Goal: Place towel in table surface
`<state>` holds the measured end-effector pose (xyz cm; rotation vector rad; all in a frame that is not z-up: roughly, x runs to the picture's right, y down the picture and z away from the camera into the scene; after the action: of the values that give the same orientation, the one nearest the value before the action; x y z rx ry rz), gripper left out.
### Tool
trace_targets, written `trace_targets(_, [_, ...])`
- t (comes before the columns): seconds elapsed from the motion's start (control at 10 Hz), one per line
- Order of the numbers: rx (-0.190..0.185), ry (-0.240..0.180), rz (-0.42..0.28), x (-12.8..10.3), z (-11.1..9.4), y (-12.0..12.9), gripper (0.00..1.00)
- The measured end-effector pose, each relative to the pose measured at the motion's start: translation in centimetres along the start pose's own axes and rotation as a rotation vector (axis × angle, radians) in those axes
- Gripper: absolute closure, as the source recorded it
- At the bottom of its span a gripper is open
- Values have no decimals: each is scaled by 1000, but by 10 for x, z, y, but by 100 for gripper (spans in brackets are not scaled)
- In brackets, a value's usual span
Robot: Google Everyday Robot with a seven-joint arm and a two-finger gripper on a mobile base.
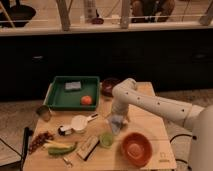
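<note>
The towel is a small pale grey-blue cloth with loose folds, lying on the light wooden table surface near its middle. My gripper points down right above the towel, at the end of the white arm that reaches in from the right. The jaws stand open over the cloth, and the cloth's top edge is partly hidden by them. A green cup stands just in front of the towel.
A dark green tray at the back left holds a grey block and an orange fruit. A dark bowl, metal cup, white scoop, orange bowl, banana and grapes crowd the table.
</note>
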<state>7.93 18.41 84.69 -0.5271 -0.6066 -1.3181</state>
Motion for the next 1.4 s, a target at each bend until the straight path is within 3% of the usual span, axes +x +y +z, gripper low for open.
trace_targets(1.4, [13, 9, -15, -1, -1, -1, 20])
